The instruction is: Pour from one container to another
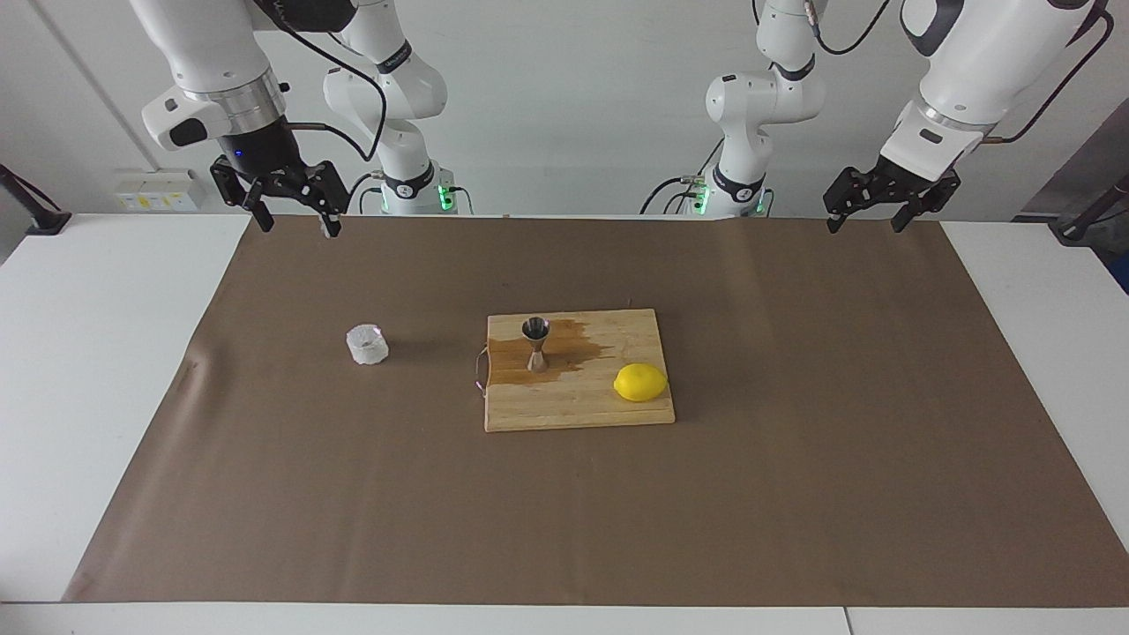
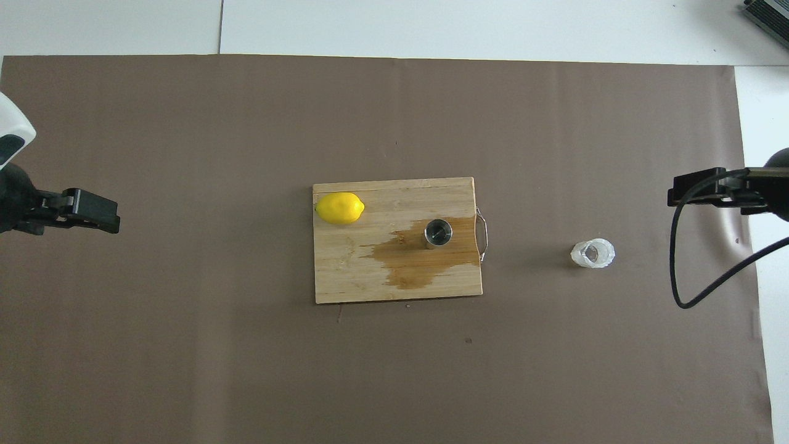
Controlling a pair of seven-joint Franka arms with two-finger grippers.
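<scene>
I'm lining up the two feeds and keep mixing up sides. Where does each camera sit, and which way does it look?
Facing view: high across the table, looking at the robots; both arms, left gripper and right gripper show, raised.
Overhead view: high above the robots' end, looking steeply down; only the grippers show at its edges.
Shared: board, jigger, lemon, glass cup, mirrored side to side.

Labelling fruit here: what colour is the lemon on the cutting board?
Bright yellow lemon; clearest in the overhead view.
</scene>
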